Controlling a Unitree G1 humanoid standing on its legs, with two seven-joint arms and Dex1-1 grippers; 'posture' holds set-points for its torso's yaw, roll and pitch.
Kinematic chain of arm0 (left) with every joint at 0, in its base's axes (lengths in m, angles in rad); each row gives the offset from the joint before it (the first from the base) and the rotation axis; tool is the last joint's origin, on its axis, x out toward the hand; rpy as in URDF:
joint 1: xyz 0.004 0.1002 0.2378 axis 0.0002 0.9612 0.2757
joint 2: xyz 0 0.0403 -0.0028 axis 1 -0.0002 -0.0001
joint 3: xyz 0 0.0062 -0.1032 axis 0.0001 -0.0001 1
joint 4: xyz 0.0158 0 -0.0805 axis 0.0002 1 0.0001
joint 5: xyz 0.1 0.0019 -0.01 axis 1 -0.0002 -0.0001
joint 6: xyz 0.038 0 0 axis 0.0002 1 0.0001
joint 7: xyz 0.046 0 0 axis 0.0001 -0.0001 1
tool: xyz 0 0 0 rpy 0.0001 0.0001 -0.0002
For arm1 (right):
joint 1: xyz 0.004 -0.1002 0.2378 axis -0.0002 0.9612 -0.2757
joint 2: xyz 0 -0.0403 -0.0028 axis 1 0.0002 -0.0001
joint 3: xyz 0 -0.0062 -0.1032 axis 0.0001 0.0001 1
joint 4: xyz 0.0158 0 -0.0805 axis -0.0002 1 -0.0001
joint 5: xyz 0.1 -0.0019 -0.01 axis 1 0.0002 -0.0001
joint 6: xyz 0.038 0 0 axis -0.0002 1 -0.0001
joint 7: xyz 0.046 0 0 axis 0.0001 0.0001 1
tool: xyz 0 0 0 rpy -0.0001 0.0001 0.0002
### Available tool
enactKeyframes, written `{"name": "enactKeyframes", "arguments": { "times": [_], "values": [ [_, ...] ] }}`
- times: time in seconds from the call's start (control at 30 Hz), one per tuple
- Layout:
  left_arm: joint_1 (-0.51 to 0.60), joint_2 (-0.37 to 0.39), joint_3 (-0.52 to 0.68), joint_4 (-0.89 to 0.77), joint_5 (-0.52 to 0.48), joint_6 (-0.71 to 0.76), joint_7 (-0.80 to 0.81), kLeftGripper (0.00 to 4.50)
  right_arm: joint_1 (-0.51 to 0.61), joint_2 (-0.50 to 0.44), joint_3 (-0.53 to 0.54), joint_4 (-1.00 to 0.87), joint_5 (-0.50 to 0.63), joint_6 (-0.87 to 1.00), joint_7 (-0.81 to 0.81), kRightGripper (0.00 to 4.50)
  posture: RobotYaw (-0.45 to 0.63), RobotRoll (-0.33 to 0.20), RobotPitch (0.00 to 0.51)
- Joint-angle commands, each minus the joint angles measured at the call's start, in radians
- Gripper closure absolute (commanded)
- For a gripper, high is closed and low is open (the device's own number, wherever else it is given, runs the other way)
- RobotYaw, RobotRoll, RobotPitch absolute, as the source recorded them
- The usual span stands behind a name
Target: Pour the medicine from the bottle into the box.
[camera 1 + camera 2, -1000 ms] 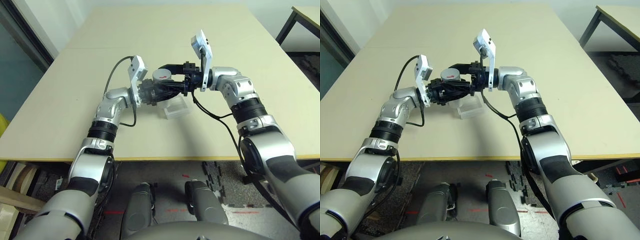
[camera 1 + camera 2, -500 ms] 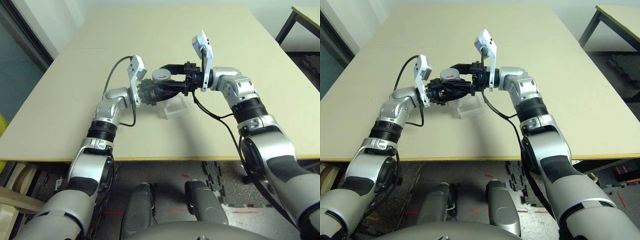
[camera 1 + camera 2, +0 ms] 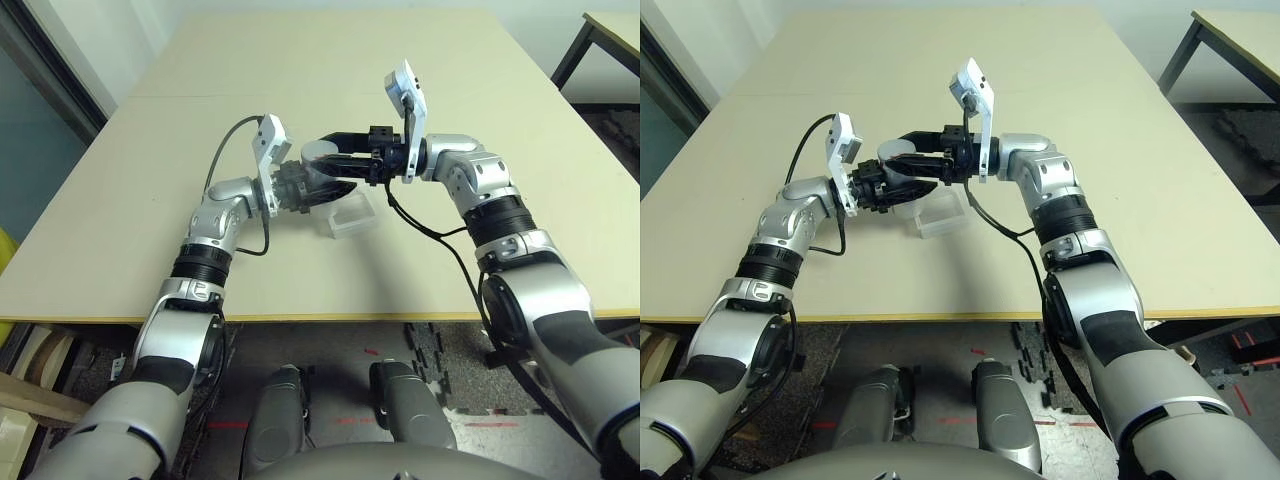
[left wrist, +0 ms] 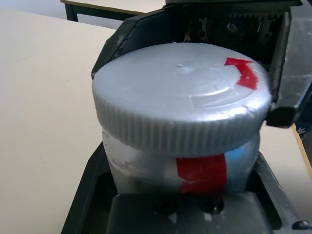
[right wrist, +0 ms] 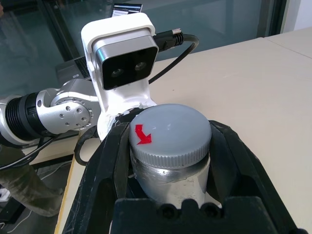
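a lab or test room, not a home. a large plain beige table (image 3: 330,60) with a thin edge strip stands on a grey speckled floor (image 3: 330,350) marked with bits of red tape (image 3: 372,351). a 2nd similar table (image 3: 610,30) on dark metal legs stands nearby, and glass partition walls (image 5: 219,19) run behind.

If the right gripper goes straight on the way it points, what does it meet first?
Likely the left gripper: the right gripper already grips the bottle's cap, and the left one faces it, holding the bottle.
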Motion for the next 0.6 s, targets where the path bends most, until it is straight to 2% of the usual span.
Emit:
{"name": "enactKeyframes", "arguments": {
  "times": [0.03, 0.23, 0.43, 0.6],
  "values": [
    [0.011, 0.001, -0.008, -0.01, -0.004, 0.018, -0.015, 1.79, 0.0, -0.003, 0.005, -0.005, -0.008, -0.017, 0.023, 1.93, -0.19, 0.0, 0.093],
    [0.007, 0.007, -0.007, -0.025, -0.023, 0.056, -0.058, 1.79, -0.003, -0.015, 0.04, -0.005, -0.02, -0.083, 0.144, 1.93, -0.18, 0.0, 0.091],
    [0.015, 0.009, -0.012, -0.054, -0.029, 0.1, -0.109, 1.79, 0.004, 0.011, 0.039, -0.06, 0.056, -0.1, 0.35, 1.93, -0.18, 0.0, 0.091],
    [0.026, 0.006, -0.011, -0.083, -0.044, 0.126, -0.123, 1.79, 0.025, 0.004, 0.112, -0.133, 0.141, -0.108, 0.377, 1.93, -0.18, 0.0, 0.091]
  ]
}}
